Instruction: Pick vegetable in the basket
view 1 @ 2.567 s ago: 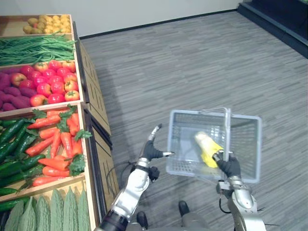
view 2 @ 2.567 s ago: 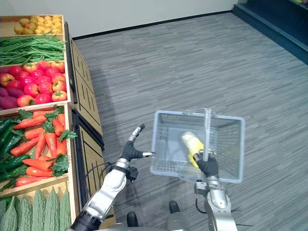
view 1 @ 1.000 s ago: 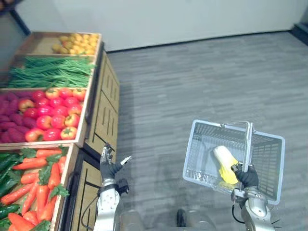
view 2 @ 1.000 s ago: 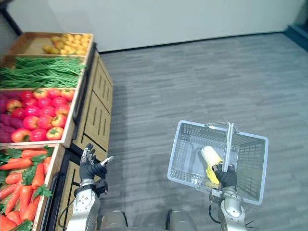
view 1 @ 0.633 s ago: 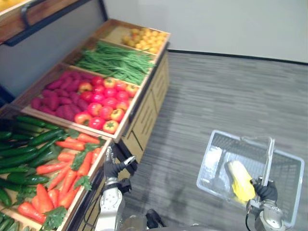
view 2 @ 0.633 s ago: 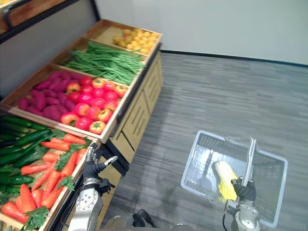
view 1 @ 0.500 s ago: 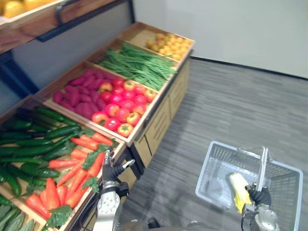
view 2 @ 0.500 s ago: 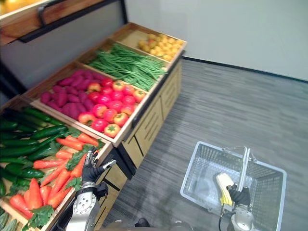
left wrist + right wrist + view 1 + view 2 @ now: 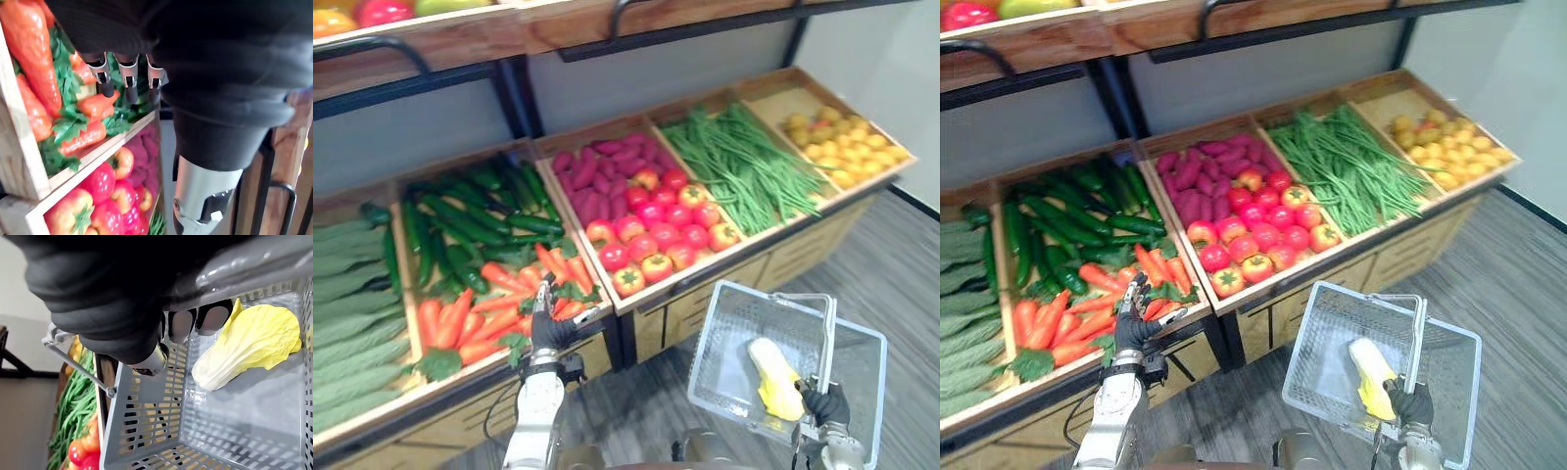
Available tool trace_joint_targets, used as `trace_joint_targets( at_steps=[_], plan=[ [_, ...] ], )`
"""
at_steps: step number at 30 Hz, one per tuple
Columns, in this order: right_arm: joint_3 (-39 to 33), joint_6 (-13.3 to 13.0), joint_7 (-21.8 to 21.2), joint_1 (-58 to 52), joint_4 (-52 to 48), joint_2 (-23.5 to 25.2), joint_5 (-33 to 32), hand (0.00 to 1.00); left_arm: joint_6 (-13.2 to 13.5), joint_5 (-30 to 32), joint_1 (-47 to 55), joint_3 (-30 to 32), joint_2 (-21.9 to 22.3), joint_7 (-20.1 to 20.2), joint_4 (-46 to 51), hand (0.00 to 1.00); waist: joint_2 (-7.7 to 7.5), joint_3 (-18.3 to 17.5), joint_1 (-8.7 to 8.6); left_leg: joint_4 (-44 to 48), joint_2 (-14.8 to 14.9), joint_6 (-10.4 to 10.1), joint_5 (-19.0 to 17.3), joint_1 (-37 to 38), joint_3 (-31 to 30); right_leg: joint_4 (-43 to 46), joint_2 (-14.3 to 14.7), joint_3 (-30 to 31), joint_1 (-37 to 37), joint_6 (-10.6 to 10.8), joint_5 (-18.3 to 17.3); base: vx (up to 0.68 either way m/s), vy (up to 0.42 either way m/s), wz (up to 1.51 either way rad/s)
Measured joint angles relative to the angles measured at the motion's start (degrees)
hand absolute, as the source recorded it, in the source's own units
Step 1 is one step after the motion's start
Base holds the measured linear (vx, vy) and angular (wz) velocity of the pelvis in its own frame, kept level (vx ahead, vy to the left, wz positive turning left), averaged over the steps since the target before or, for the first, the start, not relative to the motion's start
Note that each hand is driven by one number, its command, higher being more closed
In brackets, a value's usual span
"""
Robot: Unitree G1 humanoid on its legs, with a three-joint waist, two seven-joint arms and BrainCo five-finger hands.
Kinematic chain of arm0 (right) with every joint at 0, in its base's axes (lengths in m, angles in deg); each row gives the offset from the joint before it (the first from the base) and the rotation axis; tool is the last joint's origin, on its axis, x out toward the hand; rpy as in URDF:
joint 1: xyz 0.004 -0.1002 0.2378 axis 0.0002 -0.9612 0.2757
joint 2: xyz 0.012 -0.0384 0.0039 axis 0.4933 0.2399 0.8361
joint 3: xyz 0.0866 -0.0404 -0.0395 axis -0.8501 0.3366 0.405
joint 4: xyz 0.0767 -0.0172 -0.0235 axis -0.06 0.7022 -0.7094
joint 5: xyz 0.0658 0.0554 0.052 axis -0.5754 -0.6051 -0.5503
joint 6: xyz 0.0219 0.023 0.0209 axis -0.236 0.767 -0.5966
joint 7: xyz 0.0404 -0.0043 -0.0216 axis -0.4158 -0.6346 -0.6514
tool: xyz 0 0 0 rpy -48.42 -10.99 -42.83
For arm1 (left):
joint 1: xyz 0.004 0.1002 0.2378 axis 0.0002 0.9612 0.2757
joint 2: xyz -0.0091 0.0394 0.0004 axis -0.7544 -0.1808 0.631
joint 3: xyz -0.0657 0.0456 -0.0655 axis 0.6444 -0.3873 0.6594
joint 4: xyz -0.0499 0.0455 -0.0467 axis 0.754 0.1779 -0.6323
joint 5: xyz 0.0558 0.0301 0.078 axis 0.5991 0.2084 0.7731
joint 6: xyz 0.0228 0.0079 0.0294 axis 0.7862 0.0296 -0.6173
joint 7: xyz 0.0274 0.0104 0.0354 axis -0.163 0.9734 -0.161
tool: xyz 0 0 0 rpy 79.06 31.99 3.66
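Down at the lower right, the right hand is closed tight round the handle of the grey plastic basket, its dark-tipped fingers wrapped under the bar, and the basket hangs from that grip in front of the stand. A pale yellow cabbage lies on the basket floor just beside that hand, its leafy end towards the hand and its white stalk end pointing away. The left hand is raised at the front edge of the wooden stand with its fingers straight and spread and the thumb held out to the side; it holds nothing and hovers just over the carrots with their green tops. Beside the carrots, further back, lie dark green cucumbers. The next crate along holds red tomatoes in front and purple sweet potatoes behind, then come green beans and small yellow produce at the far end. The basket is well apart from the left hand, below the tomato crate.
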Motion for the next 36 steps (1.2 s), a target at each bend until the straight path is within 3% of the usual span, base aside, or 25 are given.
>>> trace_joint_targets(
  at_steps=[2, 3, 5, 8, 13, 17, 22, 27, 28, 36],
  plan=[
    [-0.8, -1.0, 0.0, 0.2, 2.9, 0.1, 0.0, 1.00, 0.0, 1.1, -2.2, 0.6, -1.5, -0.4, 0.0, 0.00, -0.69, 0.6, -0.09, 0.0, 1.3, 3.6, 1.2, -1.2, 7.6, -2.0, -2.4, -3.1, 1.1, -1.0, 0.5, -0.05, 0.034, 0.83],
    [-1.2, -1.1, 0.0, 0.2, 4.4, 0.1, 0.0, 1.00, 0.0, 1.6, -3.0, 0.8, -2.6, -0.6, 0.0, 0.00, -0.72, 0.6, 0.02, 0.4, 3.5, 3.8, 1.0, -0.7, 12.8, -2.5, -3.2, -4.0, 1.5, -1.2, 0.5, -0.06, 0.080, 0.67],
    [-1.5, -1.0, -0.1, 0.2, 6.1, 0.0, 0.1, 1.00, 0.0, 2.9, -3.7, 1.3, -3.6, -0.6, -0.1, 0.00, -0.49, 0.9, -0.25, 0.7, 5.0, 2.8, 1.7, -0.7, 16.4, -3.2, -3.9, -4.7, 2.7, -1.1, 0.5, -0.06, 0.113, 0.39],
    [-1.5, -0.9, -0.8, 0.3, 8.4, 0.3, 0.0, 1.00, 0.0, 6.3, -4.4, 3.8, -6.7, -1.0, -0.3, 0.00, -0.38, 1.0, -0.12, 0.1, 3.2, 2.1, 1.6, -0.8, 16.9, -5.0, -4.5, -2.6, 3.2, -0.6, 0.5, -0.06, 0.129, 0.07],
    [-1.5, -0.9, -1.7, -0.4, 8.4, 0.1, 0.0, 1.00, -0.5, 10.8, -6.5, 4.6, -11.5, -1.6, -5.2, 0.00, -1.47, 1.0, -1.44, -3.4, 1.0, 2.3, 3.1, -0.5, 18.3, -8.7, -5.3, -0.2, 3.3, 0.8, 2.5, 0.01, 0.100, -0.02],
    [-1.0, -1.1, -2.8, -0.1, 8.9, 0.0, 0.7, 1.00, -1.6, 14.6, -13.9, 2.6, -15.4, -1.6, -10.6, 0.00, -2.95, 0.7, -1.85, -5.7, 0.0, 2.5, 5.0, -0.5, 18.4, -10.6, -5.4, 0.7, 3.1, 1.3, 3.8, 0.08, 0.024, 0.01],
    [0.4, -1.2, -2.7, 1.7, 10.1, -1.8, 1.0, 1.00, -2.7, 20.0, -20.9, -0.2, -19.3, -1.9, -18.3, 0.00, -3.14, 0.9, -3.17, -6.7, -0.5, 2.3, 5.7, -0.8, 18.7, -11.1, -5.1, 2.1, 2.0, 1.1, 4.0, 0.08, 0.006, 0.01],
    [2.9, -1.7, -2.7, 4.4, 10.0, -2.7, 1.3, 1.00, -3.8, 25.4, -28.0, -3.7, -20.4, -1.7, -26.8, 0.00, -3.41, 2.4, -3.32, -8.3, 0.6, 1.7, 7.2, -2.7, 19.4, -11.2, -4.0, 3.3, -1.3, -0.1, 6.1, -0.02, -0.021, -0.13],
    [3.6, -1.9, -2.7, 5.8, 9.9, -2.7, 1.3, 1.00, -4.2, 27.2, -30.5, -4.6, -20.4, -1.4, -30.1, 0.00, -3.69, 4.1, -3.43, -8.3, 0.7, 1.8, 7.7, -3.4, 19.6, -11.1, -3.9, 3.5, -2.1, 0.0, 6.3, -0.08, -0.024, -0.08],
    [5.0, -1.9, -2.5, 7.3, 7.9, -3.4, 1.2, 1.00, -4.5, 31.3, -34.5, -5.0, -20.1, -1.3, -36.1, 0.00, -3.31, 7.0, -3.49, -8.0, 1.2, 1.9, 8.4, -5.9, 20.5, -11.2, -3.2, 5.2, -5.1, -0.2, 7.4, -0.08, -0.008, -0.11]
  ],
)
